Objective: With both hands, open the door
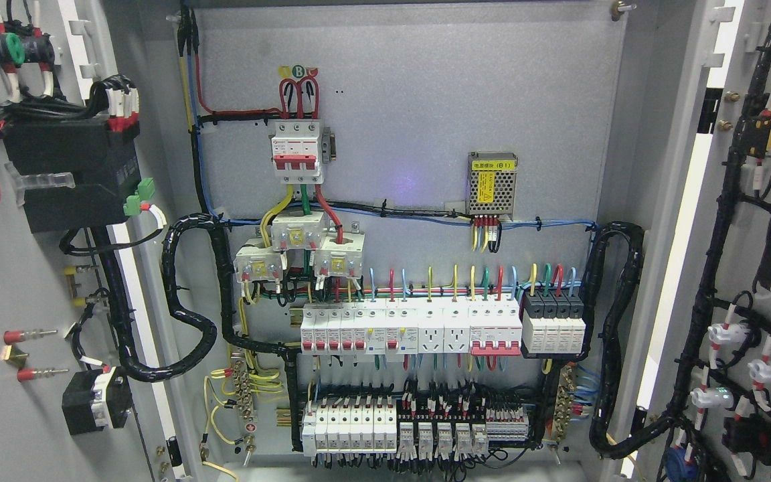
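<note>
An electrical cabinet fills the head view with both doors swung wide open. The left door (24, 281) shows its grey inner face with black modules, coloured lamp backs and wire bundles. The right door (753, 268) shows its inner face with a black cable loom and several white and black components. Between them the grey back panel (412, 100) carries a red-and-white main breaker (297, 150), rows of white breakers (412, 328) and terminal blocks. Neither of my hands nor arms shows in the frame.
A meshed power supply (492, 185) with a yellow label sits at the panel's right. Thick black corrugated cable looms (188, 308) run from the panel to each door. A lower row of relays and breakers (419, 428) sits near the cabinet's bottom edge.
</note>
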You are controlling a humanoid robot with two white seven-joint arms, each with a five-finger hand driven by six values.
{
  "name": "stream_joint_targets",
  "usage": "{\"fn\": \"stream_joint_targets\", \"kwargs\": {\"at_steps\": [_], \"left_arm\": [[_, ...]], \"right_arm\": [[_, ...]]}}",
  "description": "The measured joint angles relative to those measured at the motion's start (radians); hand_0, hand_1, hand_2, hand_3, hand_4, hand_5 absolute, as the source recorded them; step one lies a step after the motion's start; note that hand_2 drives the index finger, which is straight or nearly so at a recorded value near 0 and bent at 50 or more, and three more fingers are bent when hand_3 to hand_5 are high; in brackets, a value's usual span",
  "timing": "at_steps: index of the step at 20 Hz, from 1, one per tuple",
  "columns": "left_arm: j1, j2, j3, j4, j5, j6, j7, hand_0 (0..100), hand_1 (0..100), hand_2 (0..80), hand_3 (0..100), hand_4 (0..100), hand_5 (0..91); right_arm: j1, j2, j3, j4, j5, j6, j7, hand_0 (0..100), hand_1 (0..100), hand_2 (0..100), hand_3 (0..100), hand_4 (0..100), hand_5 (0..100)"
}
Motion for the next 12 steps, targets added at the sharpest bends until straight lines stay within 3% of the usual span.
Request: {"fn": "stream_joint_targets", "kwargs": {"at_steps": [12], "left_arm": [[0.029, 0.012, 0.058, 0.002, 0.089, 0.000, 0.002, 0, 0, 0.0, 0, 3, 0.0]], "right_arm": [[0.004, -0.065, -0.023, 0.008, -0.042, 0.000, 0.004, 0, 0, 0, 0, 0, 0]]}}
